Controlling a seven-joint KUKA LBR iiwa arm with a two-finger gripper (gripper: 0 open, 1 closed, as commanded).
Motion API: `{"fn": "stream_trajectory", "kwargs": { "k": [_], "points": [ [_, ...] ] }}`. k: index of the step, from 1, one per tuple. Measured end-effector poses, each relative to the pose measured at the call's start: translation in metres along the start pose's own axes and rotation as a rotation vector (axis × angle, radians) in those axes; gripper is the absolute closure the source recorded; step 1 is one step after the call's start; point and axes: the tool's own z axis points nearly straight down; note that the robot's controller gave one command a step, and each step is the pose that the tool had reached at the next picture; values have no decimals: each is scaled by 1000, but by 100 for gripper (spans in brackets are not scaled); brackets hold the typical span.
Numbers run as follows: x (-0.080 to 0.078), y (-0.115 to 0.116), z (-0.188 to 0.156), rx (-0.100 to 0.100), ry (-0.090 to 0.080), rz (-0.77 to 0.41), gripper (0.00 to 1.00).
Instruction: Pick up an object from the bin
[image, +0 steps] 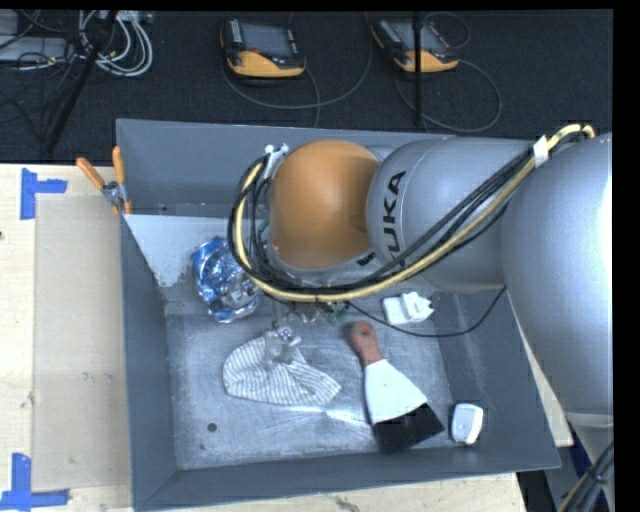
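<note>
The grey metal bin (145, 400) sits with its left wall next to a pale board. Near the bin's back-left corner, on the floor just below a light sloping panel, lies a crumpled wad of shiny blue and silver wrapping (220, 278). To its right and a little nearer the front, a rumpled white cloth with a fine dark check (285, 382) is spread across the middle of the floor, one bunched corner rising towards the back.

The claw (286, 336) hangs directly over that raised corner, low enough that its tip seems to meet the fabric. It is mostly tucked under the wrist, and I cannot tell whether it is spread or pressed together, nor whether any cloth is caught in it. Above it bulges the wrist's rounded orange cover (315, 205), ringed on its left by a loop of black and yellow cables (238, 225).

Just right of the cloth, apart from it, lies a small hand brush (392, 392): reddish-brown handle pointing to the back, white body, black bristles towards the front wall. Behind the brush, close under the arm, rests a small white block (408, 307). A little white rounded piece (467, 422) lies beside the bristles, near the front-right corner. The silver arm (470, 215) covers the bin's right side.
</note>
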Motion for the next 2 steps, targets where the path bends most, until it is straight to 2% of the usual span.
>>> {"fn": "stream_trajectory", "kwargs": {
  "k": [1, 2],
  "points": [
    [0, -3, 35, 0, -2, 155, 0],
    [-3, -8, 46, -3, -12, -209, 100]
  ]
}}
